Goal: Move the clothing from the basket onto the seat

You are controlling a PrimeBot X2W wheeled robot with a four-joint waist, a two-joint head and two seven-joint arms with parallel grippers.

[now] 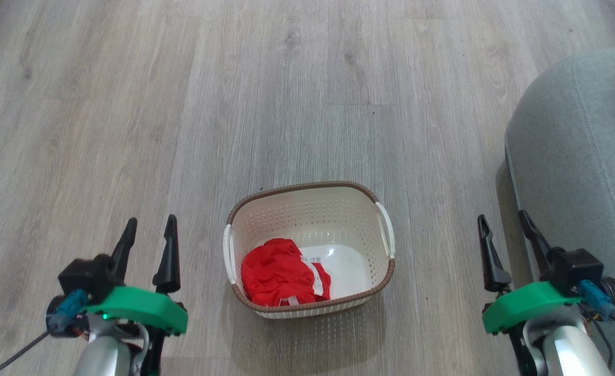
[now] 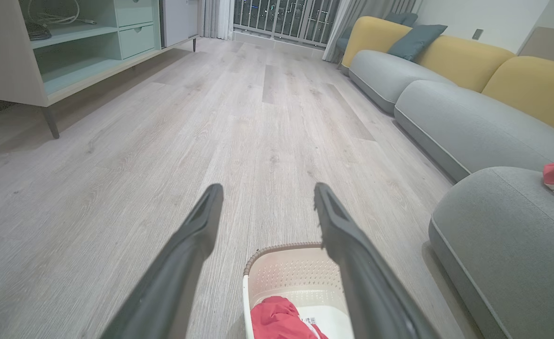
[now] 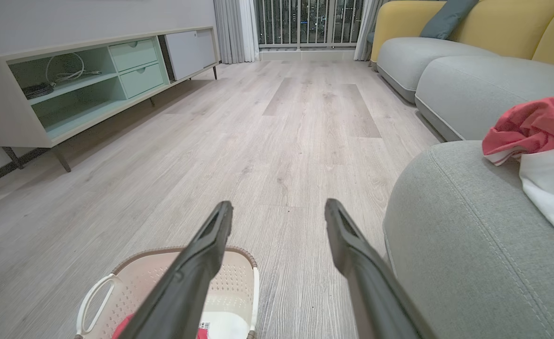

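Red clothing [image 1: 278,271] seen in the basket [image 1: 307,186]
Left hand [image 1: 151,220] and right hand [image 1: 502,215] are held released, empty, either side of it

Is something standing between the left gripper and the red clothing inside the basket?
Nothing visible covers the red clothing. Only the side wall of the basket lies between it and the open left gripper; a reach over the rim looks free.
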